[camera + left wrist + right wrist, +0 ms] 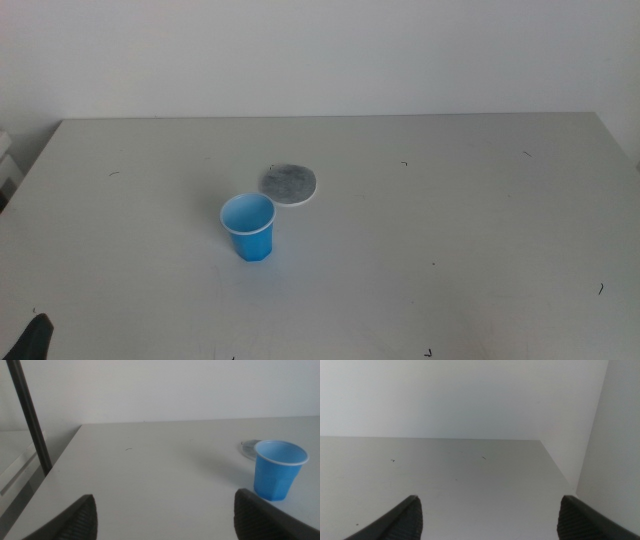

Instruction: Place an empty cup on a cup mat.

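The blue cup (248,227) stands upright and empty on the table, just in front and to the left of the grey cup mat (289,184), its rim close to the mat's edge. In the left wrist view the cup (277,470) stands ahead of the jaws with the mat (248,449) partly hidden behind it. My left gripper (165,520) is open and empty, raised over the table's near left corner, where a dark tip of it (35,338) shows. My right gripper (490,520) is open and empty over bare table; it is out of the middle view.
The grey table (450,230) carries only small dark specks. A dark upright pole (30,415) stands beyond the table's left edge. A white wall runs behind the table's far edge.
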